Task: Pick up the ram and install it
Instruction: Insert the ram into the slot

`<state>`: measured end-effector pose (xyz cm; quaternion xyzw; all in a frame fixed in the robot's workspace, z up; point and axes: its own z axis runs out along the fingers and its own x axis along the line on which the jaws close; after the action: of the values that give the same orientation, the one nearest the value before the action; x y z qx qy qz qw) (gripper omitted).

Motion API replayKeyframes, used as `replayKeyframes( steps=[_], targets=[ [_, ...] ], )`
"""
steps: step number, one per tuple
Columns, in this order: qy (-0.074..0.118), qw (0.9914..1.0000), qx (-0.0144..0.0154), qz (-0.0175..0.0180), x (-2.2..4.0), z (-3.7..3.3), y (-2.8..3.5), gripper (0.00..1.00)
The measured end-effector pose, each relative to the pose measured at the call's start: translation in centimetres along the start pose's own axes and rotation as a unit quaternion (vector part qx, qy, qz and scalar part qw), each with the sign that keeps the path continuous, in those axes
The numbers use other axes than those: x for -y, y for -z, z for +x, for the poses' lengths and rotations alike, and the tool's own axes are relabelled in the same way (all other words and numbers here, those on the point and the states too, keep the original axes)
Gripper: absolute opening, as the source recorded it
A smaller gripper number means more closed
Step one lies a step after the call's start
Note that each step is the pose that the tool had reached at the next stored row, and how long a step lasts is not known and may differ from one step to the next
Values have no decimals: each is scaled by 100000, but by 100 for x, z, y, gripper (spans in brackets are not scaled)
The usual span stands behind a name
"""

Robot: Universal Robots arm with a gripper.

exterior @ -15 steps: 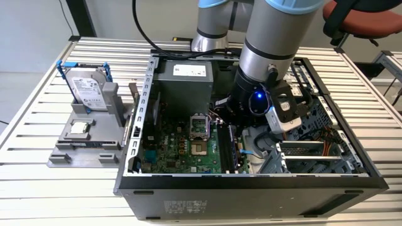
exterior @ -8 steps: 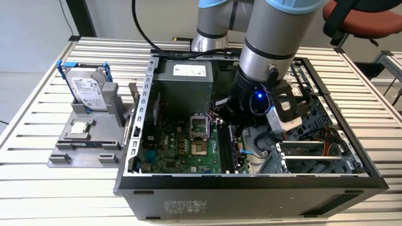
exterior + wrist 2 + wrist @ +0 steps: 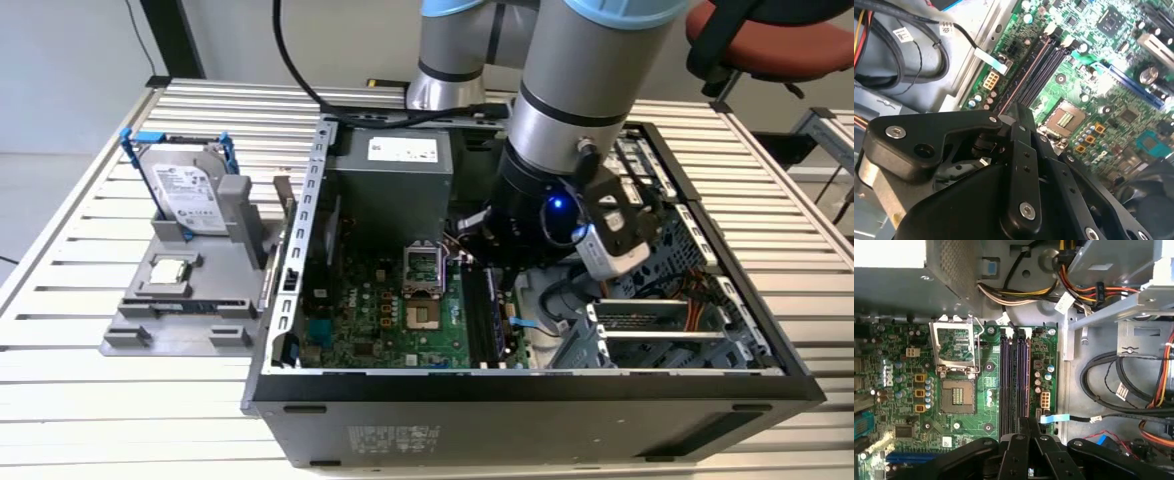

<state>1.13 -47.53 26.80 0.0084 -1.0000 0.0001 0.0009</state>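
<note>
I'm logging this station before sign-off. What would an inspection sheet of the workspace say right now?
Surface: slatted metal table, with an open computer case on it.
Job's things: motherboard in the case, memory slots beside the open processor socket; cannot tell whether a ram stick sits in a slot.
Clutter: hard drive upright on a grey stand, to the exterior view's left of the case.
Gripper: gripper inside the case, over one end of the memory slots.
Cables: black cables and coloured wires beside the board.
Surroundings: chair behind the table.
</note>
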Motion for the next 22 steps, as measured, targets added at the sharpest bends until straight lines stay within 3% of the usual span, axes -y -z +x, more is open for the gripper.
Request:
replayKeyframes(
  steps=[3, 6, 9, 11, 13, 16, 19, 22],
  targets=[
    [2393, 99971, -1, 5, 0, 0, 0, 0],
    [4921, 99879, -6, 17, 0, 0, 0, 0],
    [7523, 99717, -1, 13, 0, 0, -1, 0],
    [9371, 99560, -1, 17, 0, 0, 0, 0],
    [11132, 99378, -2, 22, 0, 0, 0, 0],
    [13861, 99035, -1, 30, 0, 0, 0, 0],
    [16553, 98621, -2, 32, 0, 0, 0, 0],
    [19287, 98122, 3, 31, -1, 0, -1, 0]
  ],
)
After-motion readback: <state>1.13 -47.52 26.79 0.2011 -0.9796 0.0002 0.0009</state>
